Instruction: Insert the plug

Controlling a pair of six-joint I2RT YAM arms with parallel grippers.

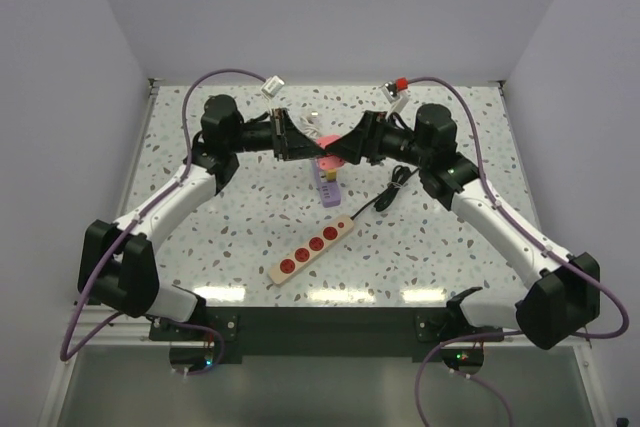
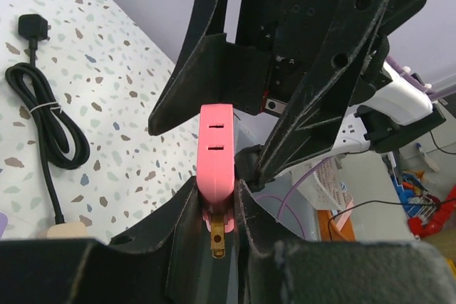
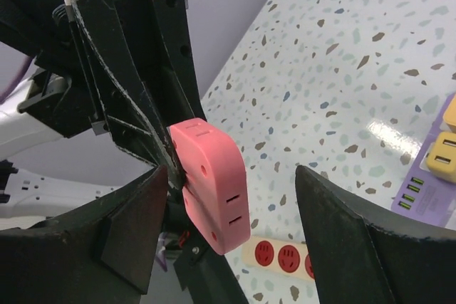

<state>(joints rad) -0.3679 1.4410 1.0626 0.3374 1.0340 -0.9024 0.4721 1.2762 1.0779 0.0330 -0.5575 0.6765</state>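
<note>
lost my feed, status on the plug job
Left gripper shut on pink plug, held off the table. Right gripper open around it. Power strip free, nothing on its sockets.

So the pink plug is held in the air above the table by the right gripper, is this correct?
Not quite: it is the left gripper that holds the pink plug, closed on the plug's lower end, as the left wrist view shows. The right gripper stands open, one finger on each side of the plug. The rest is correct: the plug is in the air above the table.
</note>
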